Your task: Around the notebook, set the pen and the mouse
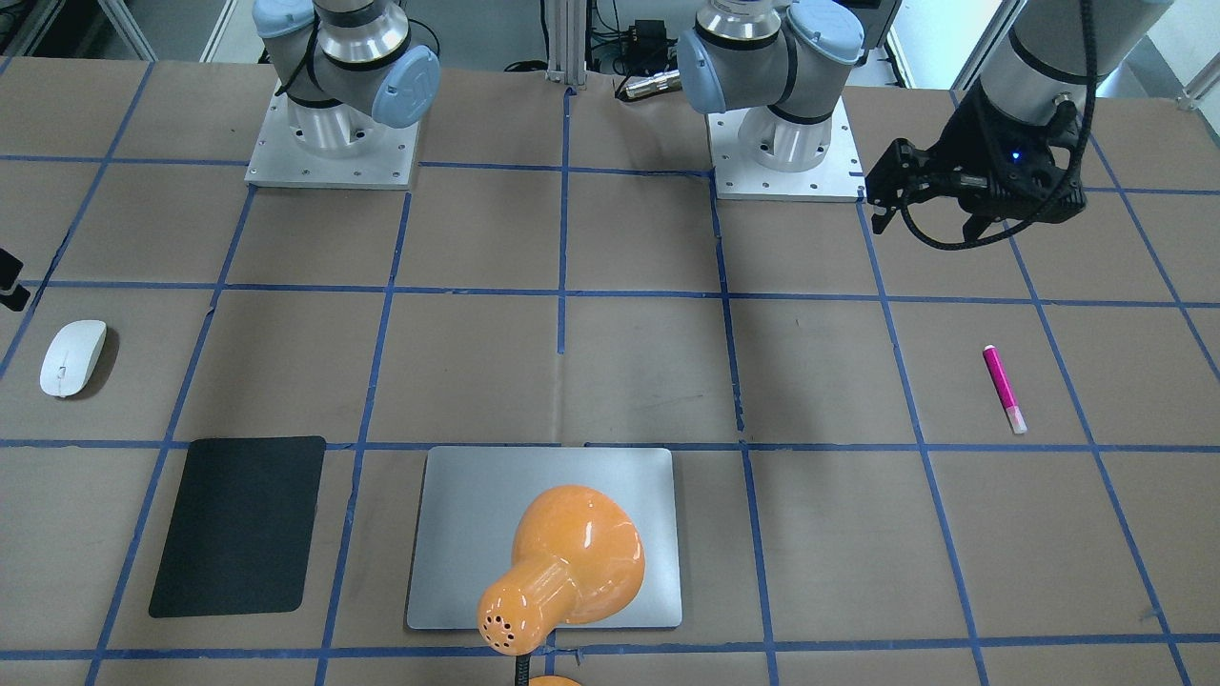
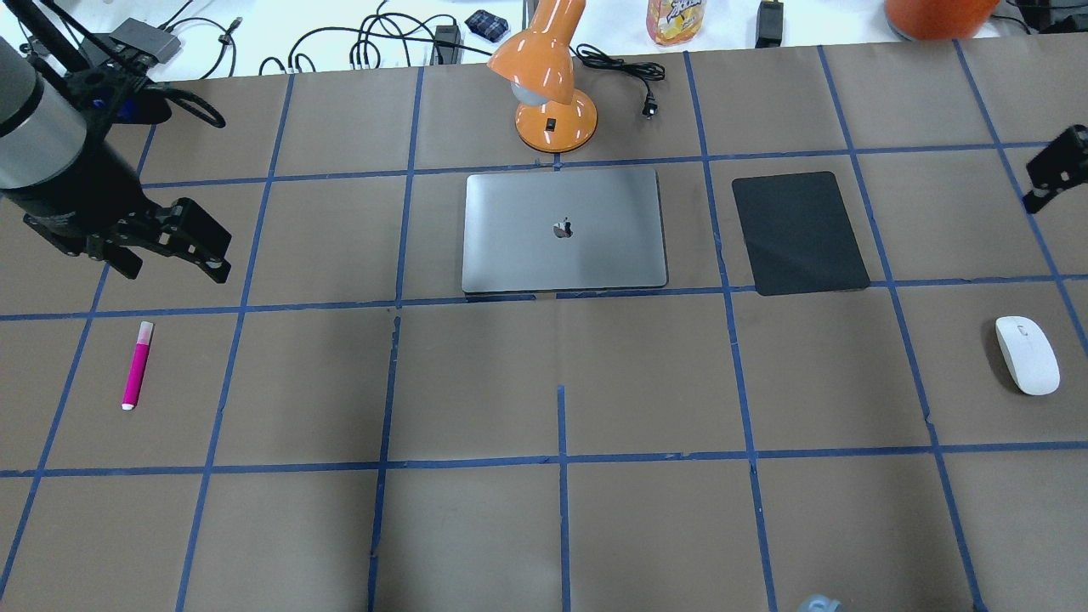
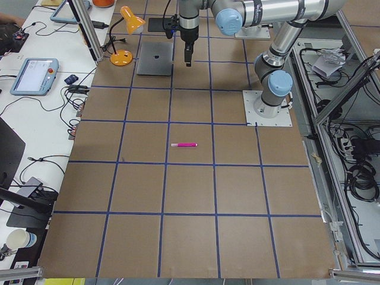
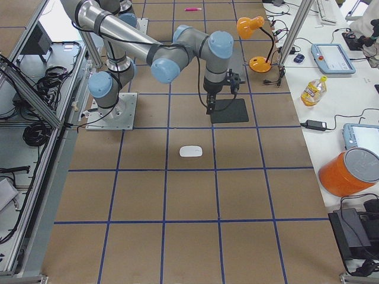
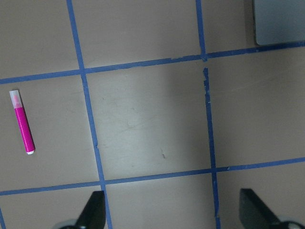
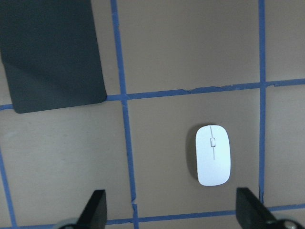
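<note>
The magenta pen lies flat on the table's left side, far from the silver notebook. My left gripper hovers open above the table, beyond the pen and a little to its right. In the left wrist view the pen is at the far left. The white mouse rests on the right side. My right gripper hangs open above it and holds nothing.
An orange desk lamp stands just behind the notebook, its shade over the lid in the front-facing view. A black mat lies to the notebook's right. Cables and bottles sit on the white bench beyond the table's far edge.
</note>
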Motion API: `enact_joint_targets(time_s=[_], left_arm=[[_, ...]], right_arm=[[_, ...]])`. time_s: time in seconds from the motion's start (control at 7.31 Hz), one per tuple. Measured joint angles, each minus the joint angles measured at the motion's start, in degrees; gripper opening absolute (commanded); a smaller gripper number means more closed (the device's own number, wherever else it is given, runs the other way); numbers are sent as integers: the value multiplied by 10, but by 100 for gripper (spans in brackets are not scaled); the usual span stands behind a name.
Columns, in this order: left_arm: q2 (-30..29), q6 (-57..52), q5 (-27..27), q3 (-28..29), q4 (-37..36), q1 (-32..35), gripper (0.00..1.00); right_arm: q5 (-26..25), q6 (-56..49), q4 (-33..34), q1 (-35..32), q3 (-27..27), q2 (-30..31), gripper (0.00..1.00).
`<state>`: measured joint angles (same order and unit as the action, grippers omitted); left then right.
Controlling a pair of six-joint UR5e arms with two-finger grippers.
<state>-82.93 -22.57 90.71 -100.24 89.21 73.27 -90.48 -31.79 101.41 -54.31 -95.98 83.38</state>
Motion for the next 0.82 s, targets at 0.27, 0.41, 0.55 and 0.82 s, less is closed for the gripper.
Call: enact_joint_targets(time_s=[0.27,0.41,0.55,0.82], left_arm=[[-1,-76,-1,-38,-44,-63,100],[-2,-116,-2,-70,-84,-99,100],[-2,-149,-3,-104,-130,-134,100],[-5,-181,-3,-152,-208,-176,100]], right_arm=[[-1,-52,87,35,-57,-33,100],[-4,-66,137,42,-90,-49,100],[-6,-83,183,53,-121,-63,100],[-12,-109,245,76,-169,-93,100]])
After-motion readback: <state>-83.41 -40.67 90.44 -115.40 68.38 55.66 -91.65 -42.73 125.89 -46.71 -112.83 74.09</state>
